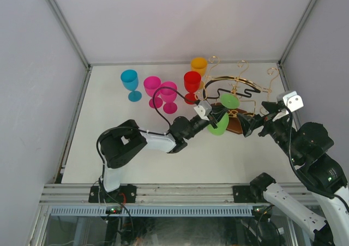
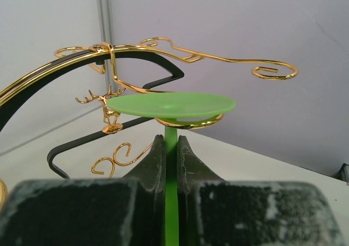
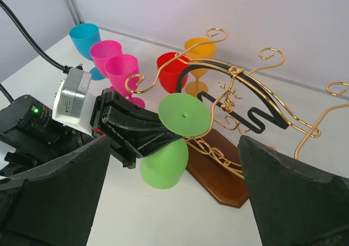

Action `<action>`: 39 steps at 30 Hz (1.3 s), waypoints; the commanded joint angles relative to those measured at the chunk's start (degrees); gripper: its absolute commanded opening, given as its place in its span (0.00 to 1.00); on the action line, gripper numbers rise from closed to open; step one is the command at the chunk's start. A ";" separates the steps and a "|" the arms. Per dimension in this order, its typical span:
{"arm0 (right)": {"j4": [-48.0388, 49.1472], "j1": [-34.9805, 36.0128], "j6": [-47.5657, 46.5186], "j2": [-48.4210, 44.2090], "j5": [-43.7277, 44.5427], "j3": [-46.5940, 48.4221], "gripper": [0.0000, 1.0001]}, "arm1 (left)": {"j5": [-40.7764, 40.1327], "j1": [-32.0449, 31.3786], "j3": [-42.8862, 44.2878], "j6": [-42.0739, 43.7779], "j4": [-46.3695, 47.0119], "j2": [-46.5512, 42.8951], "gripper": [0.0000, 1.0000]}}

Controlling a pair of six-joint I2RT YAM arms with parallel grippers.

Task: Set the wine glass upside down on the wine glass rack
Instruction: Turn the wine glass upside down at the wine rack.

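The counter (image 1: 111,118) is plain white, closed in by pale grey walls (image 1: 163,17) with metal posts (image 1: 65,28) in the corners. Toward its far right corner stands the wine glass rack (image 1: 240,88), gold wire arms with curled ends and a black loop over a dark wooden base (image 3: 218,169). Along the far edge to the left of it sit a blue glass (image 1: 130,81) and two pink glasses (image 1: 161,90). A red glass (image 1: 192,82) and an orange glass (image 1: 199,66) stand just beside the rack.

The left fingers (image 2: 148,167) are pressed together on the stem of the green wine glass (image 1: 219,125). It is held upside down, bowl below and round foot on top, at the near left side of the rack. From the left wrist, the foot lies level right above the fingers, with a gold curl of the rack showing just under its far edge. I cannot tell whether the two touch. The bowl hangs close by the wooden base, near the middle of the counter.

The right fingers (image 3: 54,197) are spread wide with nothing between them. They sit near the right side of the rack and point toward the glass.
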 commanded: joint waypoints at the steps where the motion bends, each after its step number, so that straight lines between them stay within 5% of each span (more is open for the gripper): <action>1: 0.47 -0.35 -1.02 0.32 0.09 0.28 1.00 | -2.42 -0.01 2.27 0.45 -3.40 -1.82 0.09; 15: -0.07 -0.35 -1.27 0.33 0.20 0.29 1.00 | -3.75 0.03 -0.85 -0.48 -3.41 -3.76 0.44; 18: -0.53 -0.35 -1.33 -0.01 0.28 0.29 1.00 | -5.86 -0.09 -4.38 -1.84 -3.35 -6.76 0.65; 28: -1.67 -0.34 -0.76 -0.24 -1.17 0.29 1.00 | -17.38 -3.56 -20.44 -3.05 -9.69 -22.71 0.71; 34: -3.60 -0.35 -0.34 -0.65 -2.07 0.33 1.00 | -23.93 -6.08 -24.58 -9.21 -27.10 -33.76 0.72; 39: -5.69 -0.34 -0.01 -1.07 -2.25 0.29 1.00 | -27.12 -6.03 -19.93 -17.69 -58.92 -42.21 0.74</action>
